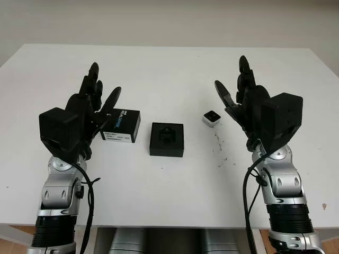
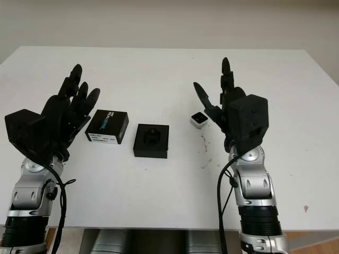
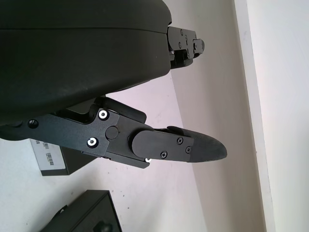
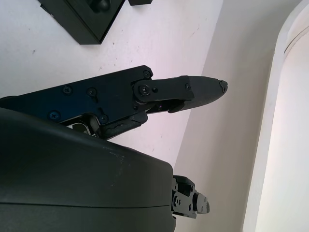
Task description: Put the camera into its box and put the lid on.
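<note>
A small silver cube camera (image 1: 212, 118) sits on the white table (image 1: 169, 69), right of centre. An open black box (image 1: 167, 139) with a moulded insert lies at the table's middle. To its left lies the black lid (image 1: 122, 126), printed with white lettering. My left hand (image 1: 98, 100) is raised above the table just left of the lid, open and holding nothing. My right hand (image 1: 238, 98) is raised just right of the camera, open as well. In the right wrist view a corner of the box (image 4: 84, 19) shows; the lid (image 3: 53, 159) shows in the left wrist view.
A few dark specks (image 1: 220, 145) mark the tabletop between the camera and my right arm. The table's front edge (image 1: 169, 225) runs below both forearms.
</note>
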